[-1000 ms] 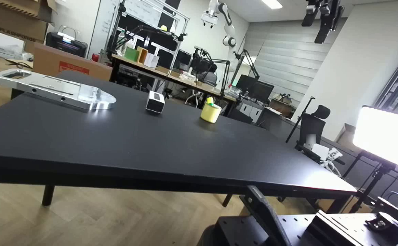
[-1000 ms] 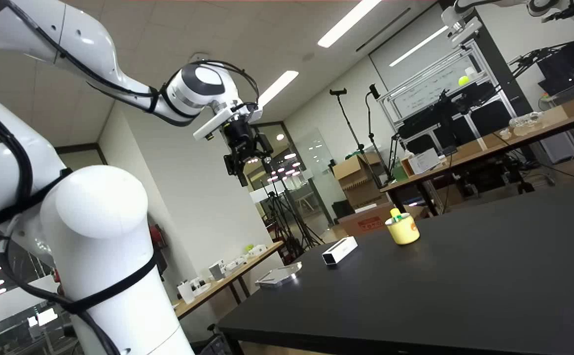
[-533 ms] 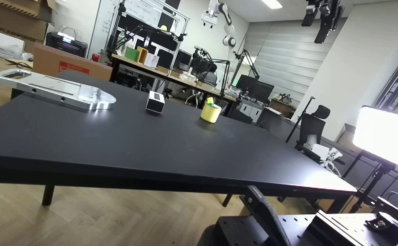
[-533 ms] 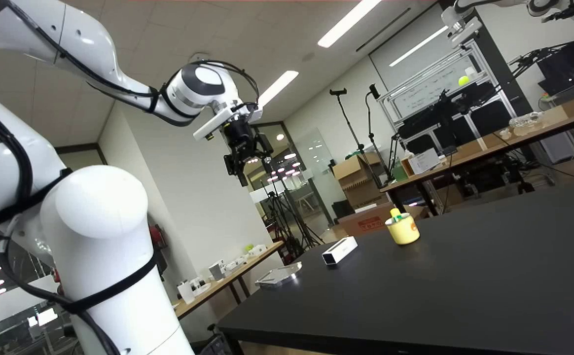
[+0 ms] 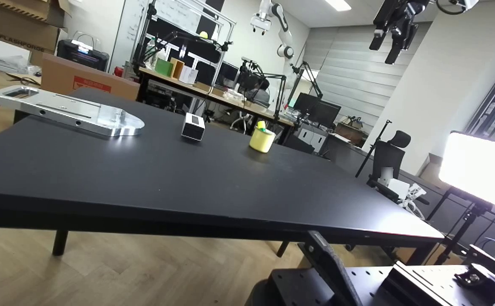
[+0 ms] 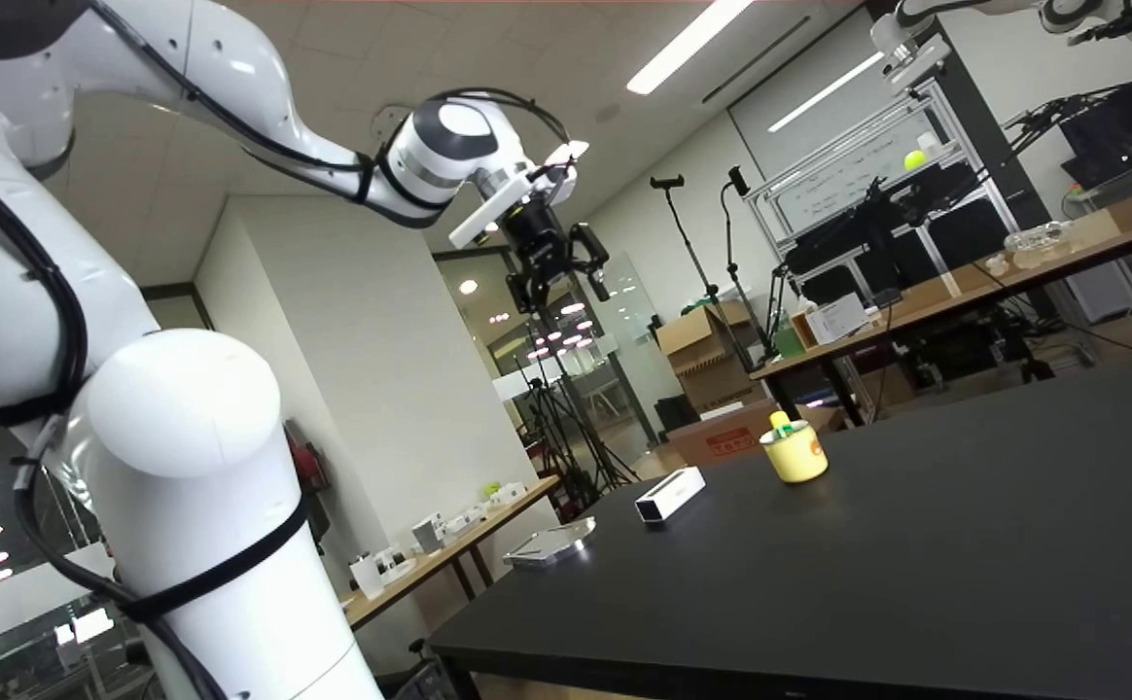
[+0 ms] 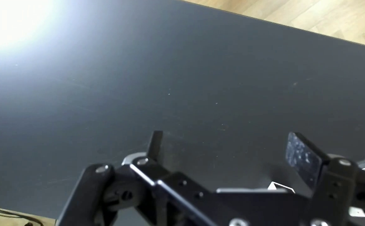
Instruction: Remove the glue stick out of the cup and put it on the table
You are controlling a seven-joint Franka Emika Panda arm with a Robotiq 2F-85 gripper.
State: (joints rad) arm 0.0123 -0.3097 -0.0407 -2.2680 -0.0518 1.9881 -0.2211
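You have the gripper (image 7: 225, 139) above the black table (image 6: 819, 583), its jaws spread apart; the glue stick (image 6: 780, 420) sits in the upright yellow cup (image 6: 797, 457), its top over the rim, with the white box (image 6: 671, 494) between cup and metal plate (image 6: 550, 544), and a brown carton (image 6: 688, 444) beyond the table.

"flashforge" stands on a cardboard box (image 5: 20, 30); the red label (image 5: 92, 84) on a nearer box (image 5: 57, 71) is illegible.
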